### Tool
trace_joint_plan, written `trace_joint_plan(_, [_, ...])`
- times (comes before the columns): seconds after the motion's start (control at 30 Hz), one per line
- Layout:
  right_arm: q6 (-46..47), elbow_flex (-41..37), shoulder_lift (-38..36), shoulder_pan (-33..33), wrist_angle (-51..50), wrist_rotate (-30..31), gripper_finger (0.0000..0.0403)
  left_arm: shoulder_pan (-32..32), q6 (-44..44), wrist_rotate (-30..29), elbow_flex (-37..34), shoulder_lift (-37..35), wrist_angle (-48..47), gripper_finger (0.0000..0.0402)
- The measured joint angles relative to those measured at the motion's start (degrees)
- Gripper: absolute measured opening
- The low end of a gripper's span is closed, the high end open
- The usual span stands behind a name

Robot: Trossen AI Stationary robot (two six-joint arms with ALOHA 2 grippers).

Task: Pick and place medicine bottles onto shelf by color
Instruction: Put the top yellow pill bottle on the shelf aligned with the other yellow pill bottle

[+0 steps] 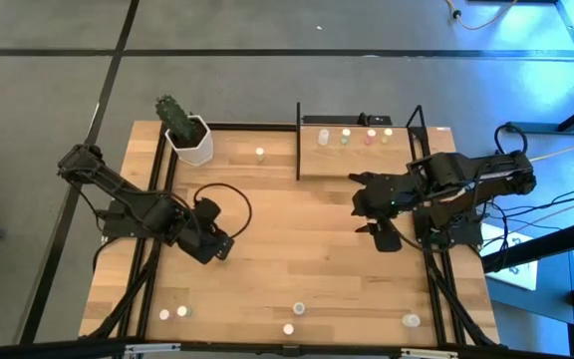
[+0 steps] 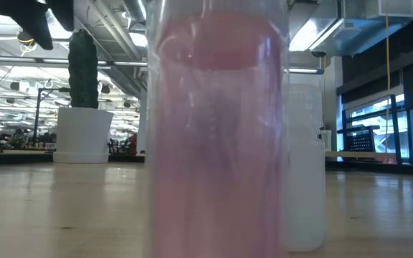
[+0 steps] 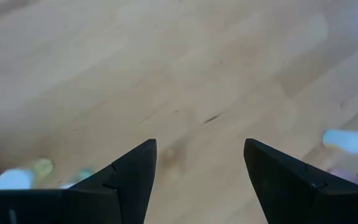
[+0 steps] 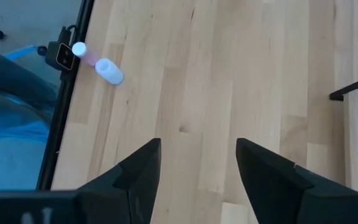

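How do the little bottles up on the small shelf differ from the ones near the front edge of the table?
The bottles on the shelf stand in one tidy row, while the bottles near the table's front edge are scattered in loose clusters. The shelf group sits at the back right; the others lie along the front. All look tiny beside both open grippers.

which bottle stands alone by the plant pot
Start at the white hexagonal plant pot in the table's far left corner. Between it and the shelf stands one tiny whitish bottle. Unlike the others, it stands alone on bare tabletop.
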Motion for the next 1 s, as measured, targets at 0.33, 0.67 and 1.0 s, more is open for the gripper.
trace_joint_plan(0.33, [-0.20, 0.00, 0.05, -0.07, -0.02, 2.44, 0.0209, 14.61, 14.23, 0.14, 0.00, 0.00, 5.28, 0.0236])
trace_joint_plan(0.67, [-3.37, 0.00, 0.03, -0.09, -0.09, 3.61, 0.0209, 41.30, 41.68, 10.65, 0.11, 2.12, 18.24, 0.0236])
trace_joint_plan(1.0, [-4.44, 0.00, -0.02, -0.09, -0.11, 4.42, 0.0209, 53.98, 60.82, 13.99, 0.11, 10.96, 27.74, 0.0236])
